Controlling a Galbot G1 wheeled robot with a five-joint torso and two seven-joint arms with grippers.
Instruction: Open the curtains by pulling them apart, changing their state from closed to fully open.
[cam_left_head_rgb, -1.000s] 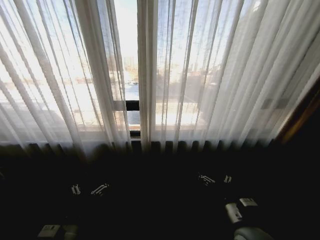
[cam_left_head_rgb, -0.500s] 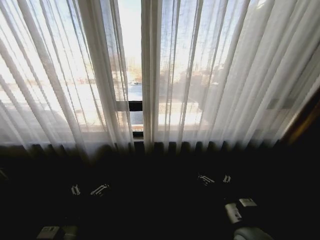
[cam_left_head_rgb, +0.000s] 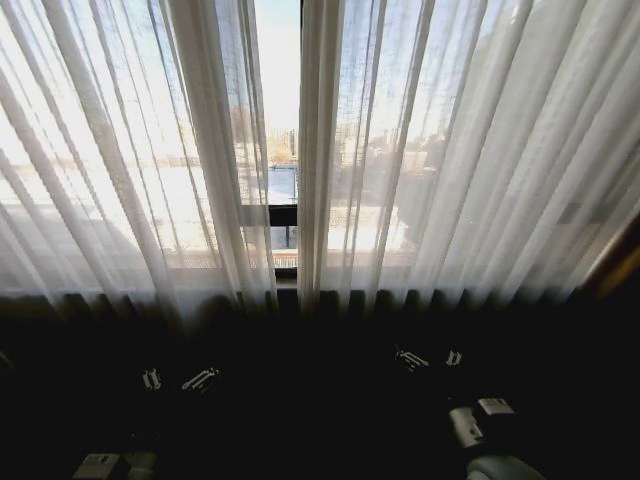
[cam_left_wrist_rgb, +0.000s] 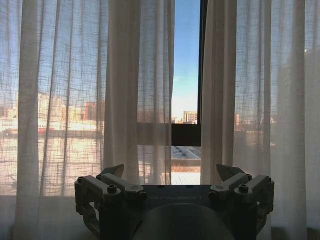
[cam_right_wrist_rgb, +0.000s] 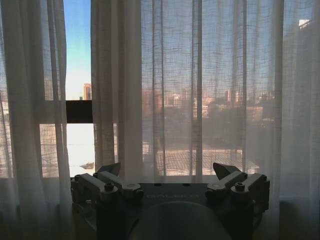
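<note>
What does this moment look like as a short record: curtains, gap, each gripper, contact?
curtains: two sheer pleated panels, left panel and right panel, hanging nearly closed
gap: narrow slit between the inner edges, showing the dark window frame and sky
left gripper: open, facing the left panel's inner edge, short of the fabric
right gripper: open, facing the right panel, short of the fabric
contact: none visible; neither gripper holds fabric
task state: curtains not yet pulled apart

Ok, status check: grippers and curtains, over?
Left gripper open, short of the curtains. Right gripper open, also clear. Curtains mostly closed, narrow centre gap. Nothing in the way.
</note>
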